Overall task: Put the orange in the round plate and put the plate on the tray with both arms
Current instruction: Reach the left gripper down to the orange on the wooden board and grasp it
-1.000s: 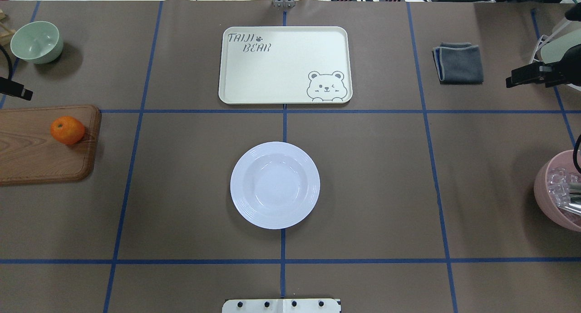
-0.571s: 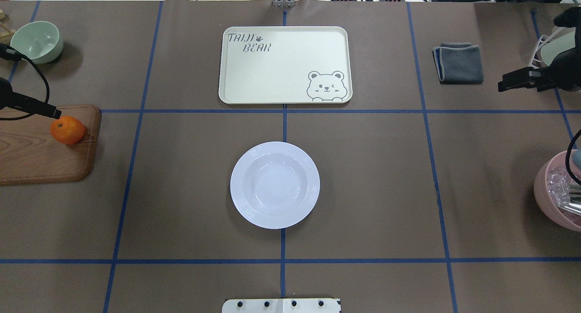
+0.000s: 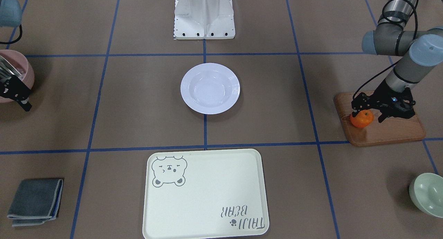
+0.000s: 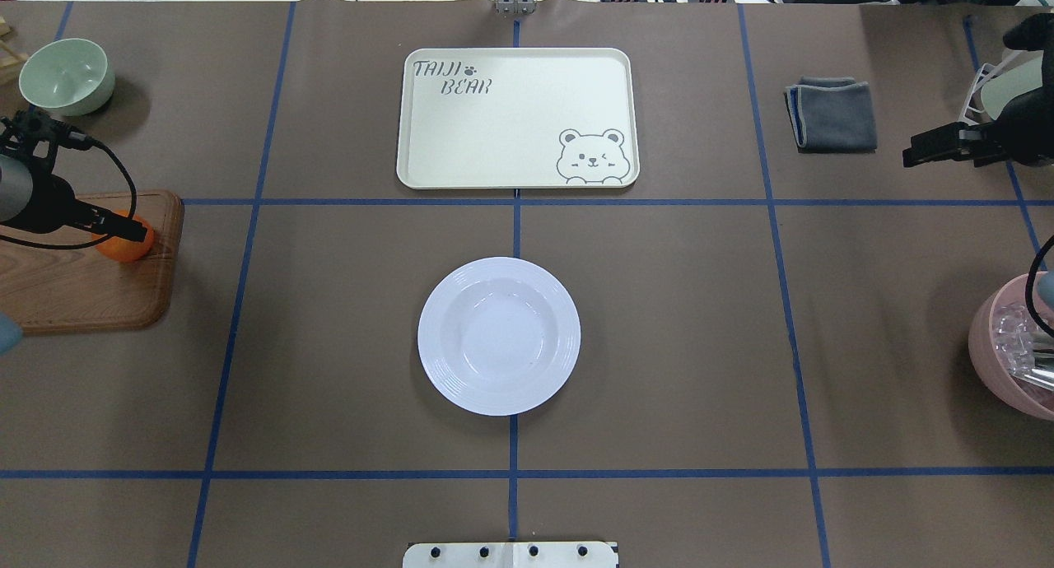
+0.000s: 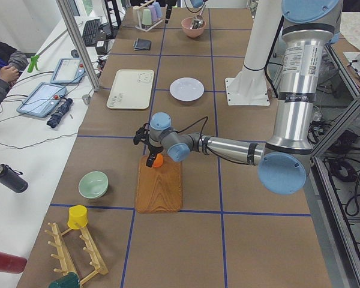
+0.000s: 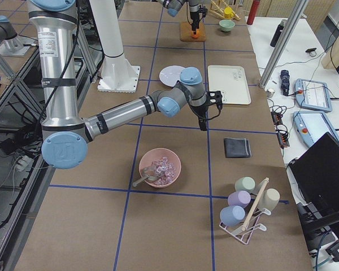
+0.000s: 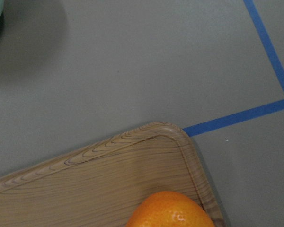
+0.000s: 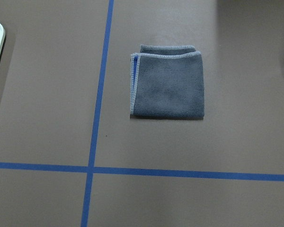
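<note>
The orange [image 3: 362,119] lies on a wooden board [image 3: 387,133] at the table's left end. My left gripper [image 3: 368,114] is open and low over the orange [image 4: 125,245], one finger on each side of it; whether they touch it I cannot tell. The left wrist view shows only the orange's top [image 7: 170,212] near the board's corner. The white round plate [image 4: 499,336] sits empty in the table's middle. The cream bear tray [image 4: 517,119] lies beyond it, empty. My right gripper [image 3: 15,97] hangs open and empty at the right end, near the pink bowl.
A pale green bowl [image 4: 66,76] stands behind the board. A folded grey cloth [image 4: 832,114] lies at the far right. A pink bowl [image 4: 1017,346] with clear pieces and a utensil is at the right edge. A cup rack [image 6: 246,212] stands beyond it.
My left arm has come in from the left edge and dropped over the orange, now partly covering it. My right gripper shifted slightly inward, then held still.
</note>
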Robot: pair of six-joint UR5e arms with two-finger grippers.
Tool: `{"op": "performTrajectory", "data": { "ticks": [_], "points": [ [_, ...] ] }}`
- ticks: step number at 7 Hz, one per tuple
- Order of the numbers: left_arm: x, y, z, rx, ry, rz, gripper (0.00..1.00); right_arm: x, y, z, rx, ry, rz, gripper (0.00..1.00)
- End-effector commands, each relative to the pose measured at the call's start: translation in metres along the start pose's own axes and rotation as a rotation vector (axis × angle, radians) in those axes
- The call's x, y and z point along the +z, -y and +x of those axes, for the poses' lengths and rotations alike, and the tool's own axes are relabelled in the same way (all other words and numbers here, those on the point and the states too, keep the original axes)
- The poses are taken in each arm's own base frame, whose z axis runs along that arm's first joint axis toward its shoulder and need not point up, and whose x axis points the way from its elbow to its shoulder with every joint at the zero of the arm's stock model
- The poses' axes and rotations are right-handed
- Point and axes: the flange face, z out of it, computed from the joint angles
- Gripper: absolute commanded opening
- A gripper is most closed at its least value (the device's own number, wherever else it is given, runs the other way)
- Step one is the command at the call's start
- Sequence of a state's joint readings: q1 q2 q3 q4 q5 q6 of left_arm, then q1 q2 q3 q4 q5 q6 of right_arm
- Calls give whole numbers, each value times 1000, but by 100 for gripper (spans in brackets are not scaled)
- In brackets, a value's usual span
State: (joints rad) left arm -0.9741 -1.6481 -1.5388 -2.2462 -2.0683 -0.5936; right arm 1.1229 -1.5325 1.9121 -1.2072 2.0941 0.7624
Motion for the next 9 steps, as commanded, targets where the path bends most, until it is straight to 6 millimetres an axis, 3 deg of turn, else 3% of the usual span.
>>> {"op": "performTrajectory", "data": {
  "ticks": [1, 2, 3, 4, 5, 6, 8, 9],
  "points": [
    [5, -2, 5, 6, -2, -8, 80, 0, 0, 0, 0, -2, 1, 100],
    [5, -3, 4, 5, -1, -9, 35, 0, 0, 0, 2, -1, 0, 100],
    [3, -1, 5, 7, -5, -5, 1, 1, 0, 0, 1, 0, -1, 100],
    [-12, -1, 15, 23, -36, 20, 0, 1, 0, -1, 0, 1, -1, 100],
    [-33, 8, 38, 31, -88, 30, 0, 1, 0, -1, 0, 1, -1, 100],
    [-53, 32, 67, -45, -106, 41, 0, 1, 0, -1, 0, 2, -2, 100],
    [-107, 114, 165, -202, -107, 37, 0, -2, 4, -7, -5, 10, 7, 100],
    [-108, 121, 224, -240, -121, 16, 0, -3, 5, -9, -7, 15, 10, 100]
  ]
}}
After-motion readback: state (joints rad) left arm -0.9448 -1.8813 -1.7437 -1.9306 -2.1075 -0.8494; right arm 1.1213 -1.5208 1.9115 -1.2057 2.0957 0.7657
